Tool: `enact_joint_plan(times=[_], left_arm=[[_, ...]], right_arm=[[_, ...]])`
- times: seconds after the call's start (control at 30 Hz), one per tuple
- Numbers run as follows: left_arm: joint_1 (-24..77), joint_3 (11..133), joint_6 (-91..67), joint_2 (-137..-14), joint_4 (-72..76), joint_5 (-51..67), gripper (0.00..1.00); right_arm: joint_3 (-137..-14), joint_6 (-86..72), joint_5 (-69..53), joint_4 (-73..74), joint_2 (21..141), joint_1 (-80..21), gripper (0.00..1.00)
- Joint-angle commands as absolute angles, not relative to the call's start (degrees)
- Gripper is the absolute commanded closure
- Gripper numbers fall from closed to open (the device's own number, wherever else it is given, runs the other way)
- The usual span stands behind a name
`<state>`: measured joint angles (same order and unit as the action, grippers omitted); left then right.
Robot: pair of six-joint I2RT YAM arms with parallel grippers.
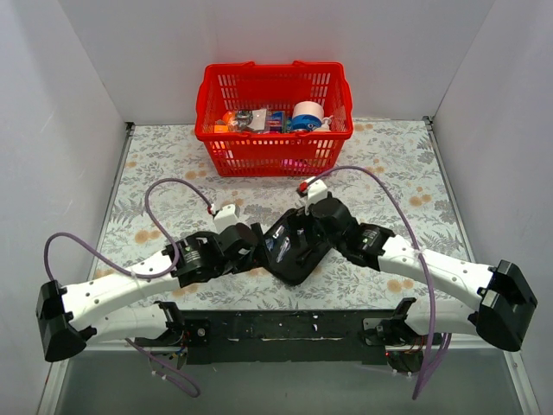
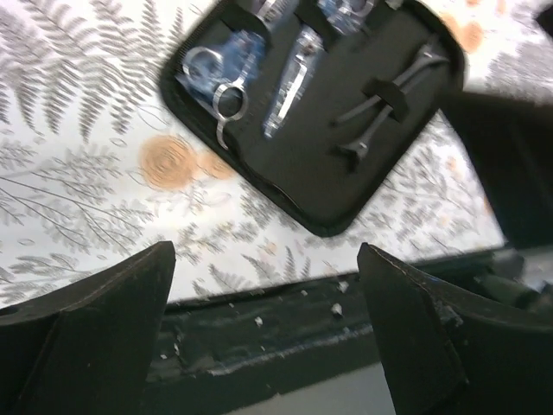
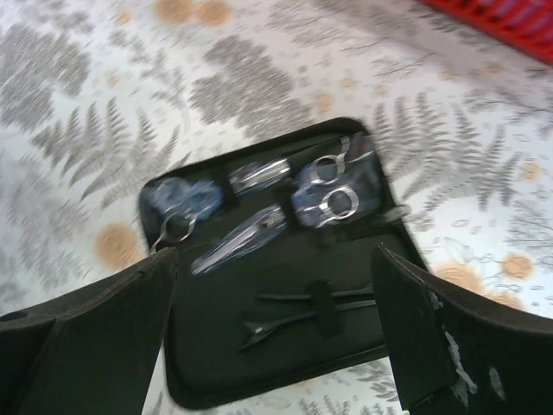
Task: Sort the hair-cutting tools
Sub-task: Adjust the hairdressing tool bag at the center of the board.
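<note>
A flat black pouch (image 1: 294,264) lies open on the fern-print table between my two grippers. Inside it, in the right wrist view, are silver scissors with pale blue loops (image 3: 178,214), a second pair (image 3: 333,197) and slim black clips (image 3: 285,313) under an elastic strap. The left wrist view shows the same pouch (image 2: 320,173), scissors (image 2: 218,79), a sleeved blade (image 2: 289,79) and the clips (image 2: 384,108). My left gripper (image 2: 268,333) is open and empty, near the table's front edge. My right gripper (image 3: 276,341) is open and empty, over the pouch's far side.
A red plastic basket (image 1: 273,149) with tape and small items stands at the back centre. White walls close the table on three sides. The black mounting rail (image 1: 285,328) runs along the front edge.
</note>
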<state>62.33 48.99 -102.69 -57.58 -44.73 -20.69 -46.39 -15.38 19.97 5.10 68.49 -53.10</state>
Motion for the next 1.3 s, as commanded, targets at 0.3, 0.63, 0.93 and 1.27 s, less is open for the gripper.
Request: enact_joint_plan(times=[0.3, 0.63, 0.93, 1.27], left_arm=[[42.73, 49.57, -93.08, -71.45, -29.98, -19.60, 0.02], [32.08, 50.71, -89.74, -79.36, -20.49, -11.87, 0.02], [31.38, 52.03, -89.21, -87.26, -14.16, -4.31, 0.02], [35.15, 46.85, -93.34, -90.26, -7.47, 6.07, 0.02]], right_arm=[[-44.22, -21.26, 7.47, 11.96, 63.90, -72.14, 0.02], [-39.02, -24.26, 4.92, 3.79, 68.81, -77.78, 0.02], [-42.45, -23.64, 2.99, -1.04, 79.79, -77.87, 0.02], [-40.17, -25.93, 9.92, -0.09, 80.95, -77.52, 0.02]])
